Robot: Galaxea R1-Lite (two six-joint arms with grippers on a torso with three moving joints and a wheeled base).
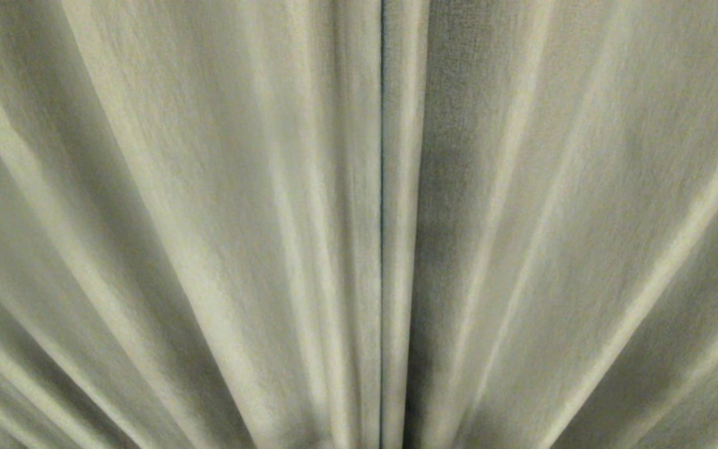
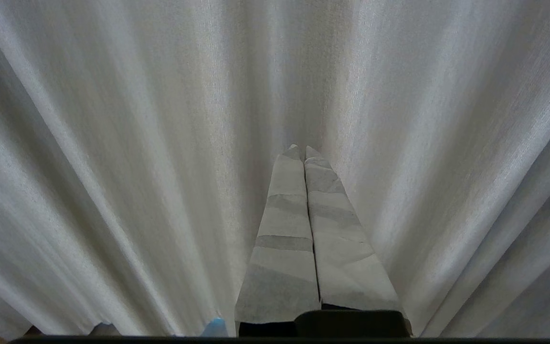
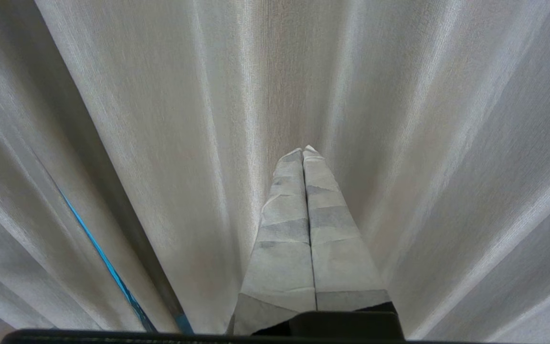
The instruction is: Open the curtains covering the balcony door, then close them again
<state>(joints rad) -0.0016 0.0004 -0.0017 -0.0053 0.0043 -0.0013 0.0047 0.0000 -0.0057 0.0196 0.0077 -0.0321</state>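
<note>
Cream-beige pleated curtains point(image 1: 222, 206) fill the whole head view, drawn together; their two hemmed edges meet at a thin dark vertical slit point(image 1: 382, 187) near the middle. The balcony door is hidden behind them. Neither arm shows in the head view. In the left wrist view my left gripper point(image 2: 300, 149) points at the cloth point(image 2: 112, 143) with its tape-wrapped fingers pressed together and nothing between them. My right gripper point(image 3: 302, 152) is likewise shut and empty, its tips close to a curtain fold point(image 3: 160, 119); whether either touches the cloth I cannot tell.
A thin bright blue sliver point(image 3: 108, 267) shows through a gap between the curtain folds in the right wrist view. A small blue patch point(image 2: 215, 328) sits at the curtain's edge in the left wrist view.
</note>
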